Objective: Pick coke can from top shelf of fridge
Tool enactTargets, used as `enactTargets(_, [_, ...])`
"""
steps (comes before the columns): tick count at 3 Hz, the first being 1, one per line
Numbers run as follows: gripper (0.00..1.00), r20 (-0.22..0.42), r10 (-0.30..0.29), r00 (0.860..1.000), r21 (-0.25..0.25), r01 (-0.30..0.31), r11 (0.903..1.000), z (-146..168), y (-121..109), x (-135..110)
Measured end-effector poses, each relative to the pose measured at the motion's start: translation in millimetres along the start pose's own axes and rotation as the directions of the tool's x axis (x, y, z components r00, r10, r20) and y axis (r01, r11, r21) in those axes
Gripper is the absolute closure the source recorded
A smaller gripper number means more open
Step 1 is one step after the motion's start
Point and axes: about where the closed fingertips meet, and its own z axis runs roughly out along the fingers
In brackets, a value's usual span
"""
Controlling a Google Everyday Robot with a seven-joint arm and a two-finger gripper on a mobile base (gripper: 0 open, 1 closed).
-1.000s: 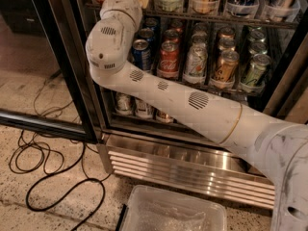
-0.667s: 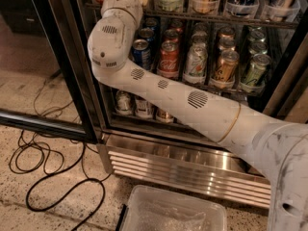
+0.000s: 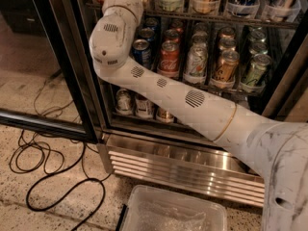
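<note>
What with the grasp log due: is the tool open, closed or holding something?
Tool: partly open and closing; whether it holds anything cannot be told. It is out of view past the picture's top edge, beyond the arm's wrist at the top shelf.

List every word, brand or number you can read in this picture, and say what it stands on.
Nothing can be read for certain.
Red can: white lettering, too blurred to read.
Blue can: markings too blurred to read.
Other cans and bottles: labels too blurred to read.
Arm: round vents only, no text.
Gripper: out of view, past the picture's top edge.
</note>
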Motion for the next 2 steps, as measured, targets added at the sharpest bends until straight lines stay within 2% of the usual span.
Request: enactTargets(2, [0.99,0.000,0.000,1.000,0.000,0.000,1.0000,0.0,0.1,0.0])
